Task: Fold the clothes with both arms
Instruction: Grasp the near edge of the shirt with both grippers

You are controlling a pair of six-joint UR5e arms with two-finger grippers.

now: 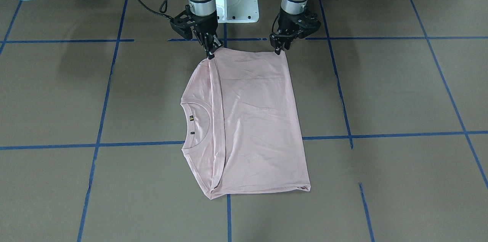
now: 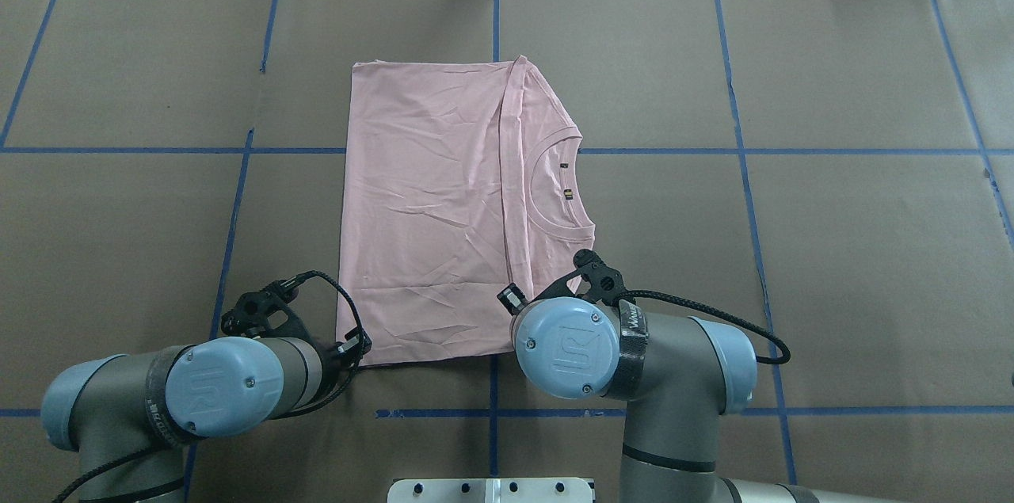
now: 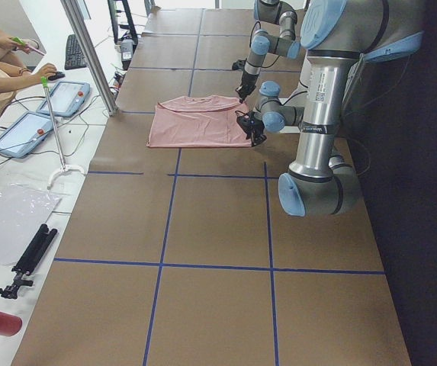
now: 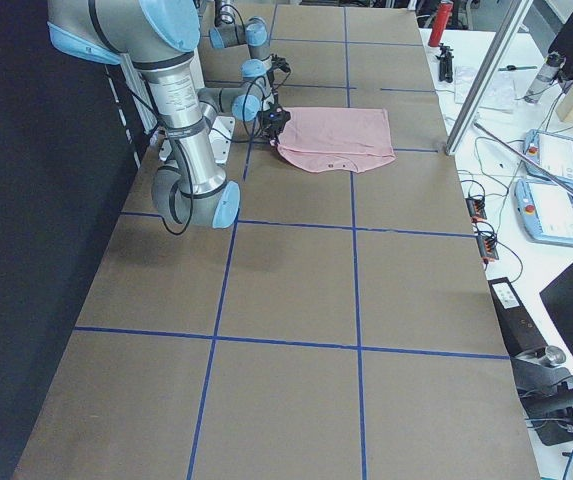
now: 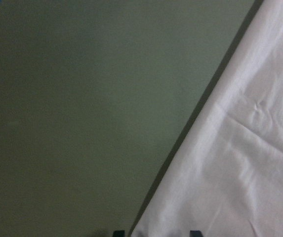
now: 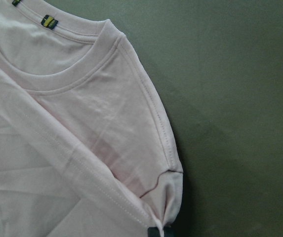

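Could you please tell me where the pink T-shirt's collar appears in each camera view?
Front-facing: collar on the left edge of the T-shirt.
Overhead: collar on its right edge.
Exterior left: collar on its far edge.
Exterior right: collar on its near edge.
Left wrist: not in view.
Right wrist: collar at upper left.
Shared landmark: the right gripper pinching the shoulder corner beside it.
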